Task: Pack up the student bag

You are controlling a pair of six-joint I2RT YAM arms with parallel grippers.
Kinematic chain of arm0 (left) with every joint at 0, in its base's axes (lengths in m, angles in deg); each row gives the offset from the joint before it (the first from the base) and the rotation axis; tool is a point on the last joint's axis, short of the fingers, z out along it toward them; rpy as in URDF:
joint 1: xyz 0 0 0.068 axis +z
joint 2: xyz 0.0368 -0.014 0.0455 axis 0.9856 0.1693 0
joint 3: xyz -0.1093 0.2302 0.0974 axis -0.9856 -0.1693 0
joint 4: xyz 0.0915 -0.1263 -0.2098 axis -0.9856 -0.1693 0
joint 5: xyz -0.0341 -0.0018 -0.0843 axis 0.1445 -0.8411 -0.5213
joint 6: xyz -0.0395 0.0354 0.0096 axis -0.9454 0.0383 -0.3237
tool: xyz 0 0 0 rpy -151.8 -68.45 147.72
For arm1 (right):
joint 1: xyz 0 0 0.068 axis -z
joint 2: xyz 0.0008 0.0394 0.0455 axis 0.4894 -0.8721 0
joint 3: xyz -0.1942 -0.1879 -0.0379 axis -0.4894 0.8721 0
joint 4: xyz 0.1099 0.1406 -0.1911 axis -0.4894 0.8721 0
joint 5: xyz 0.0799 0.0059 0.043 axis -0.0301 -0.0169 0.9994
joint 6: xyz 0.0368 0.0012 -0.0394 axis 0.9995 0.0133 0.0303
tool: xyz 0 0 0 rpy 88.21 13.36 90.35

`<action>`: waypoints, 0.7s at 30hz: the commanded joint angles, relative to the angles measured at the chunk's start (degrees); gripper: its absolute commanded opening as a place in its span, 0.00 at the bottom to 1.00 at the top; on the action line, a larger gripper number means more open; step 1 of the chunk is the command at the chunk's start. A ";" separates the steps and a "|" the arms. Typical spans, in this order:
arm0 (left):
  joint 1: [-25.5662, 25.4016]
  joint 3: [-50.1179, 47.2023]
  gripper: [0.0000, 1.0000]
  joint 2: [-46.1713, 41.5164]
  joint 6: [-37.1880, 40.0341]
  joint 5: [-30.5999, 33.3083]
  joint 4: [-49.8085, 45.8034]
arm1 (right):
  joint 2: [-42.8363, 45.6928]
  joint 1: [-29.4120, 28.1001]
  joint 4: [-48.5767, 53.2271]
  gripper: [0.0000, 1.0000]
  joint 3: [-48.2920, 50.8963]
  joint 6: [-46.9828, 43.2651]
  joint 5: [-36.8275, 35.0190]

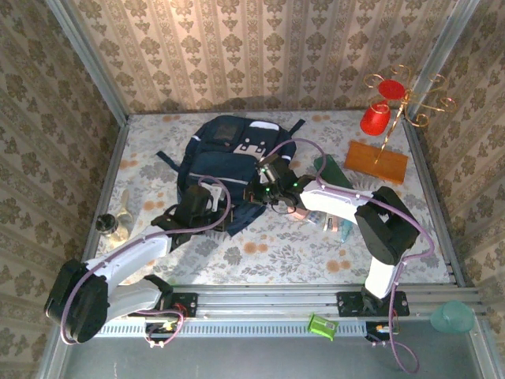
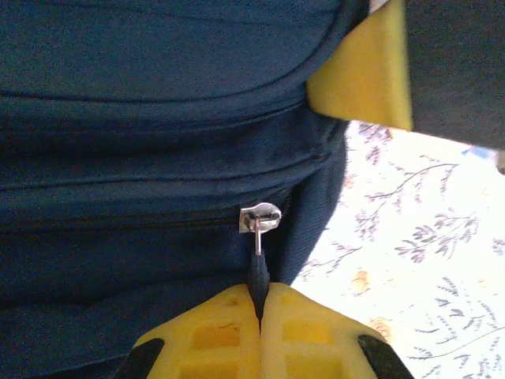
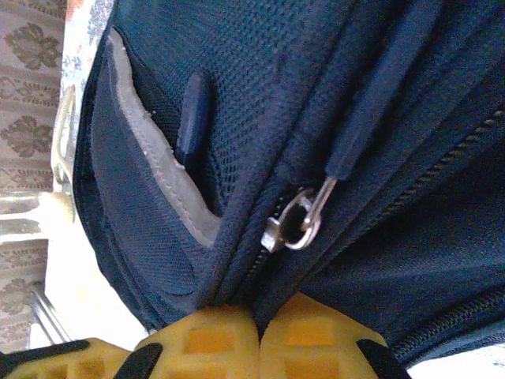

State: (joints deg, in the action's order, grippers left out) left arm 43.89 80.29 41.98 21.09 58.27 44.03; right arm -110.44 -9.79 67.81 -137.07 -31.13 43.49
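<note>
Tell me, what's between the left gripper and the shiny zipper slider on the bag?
The left wrist view shows it: a dark pull tab hangs from the silver slider of the student bag into the shut left gripper, which pinches its end.

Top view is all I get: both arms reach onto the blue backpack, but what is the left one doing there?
Observer: The left jaws are shut on a dark zipper pull below a silver slider on the backpack.
Operator: And the right arm?
Observer: The right jaws are pinching a fold of the backpack's fabric, just below another zipper's silver ring.
Operator: Anything else near that grip?
Observer: A pocket with a pale grey edge, to its left.
</note>
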 commanded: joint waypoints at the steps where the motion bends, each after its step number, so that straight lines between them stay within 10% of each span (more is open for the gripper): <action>1: 0.48 2.20 0.00 -1.73 3.39 4.49 -3.75 | 2.56 2.41 1.61 0.00 0.99 -3.96 -3.68; 21: 1.39 5.08 0.00 -0.09 5.14 -0.05 -4.90 | 2.12 16.94 23.70 0.06 -10.00 -23.29 2.39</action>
State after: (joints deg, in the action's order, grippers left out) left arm 46.39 83.46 41.56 26.14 60.53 38.77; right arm -108.47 5.66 88.01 -144.17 -51.22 51.62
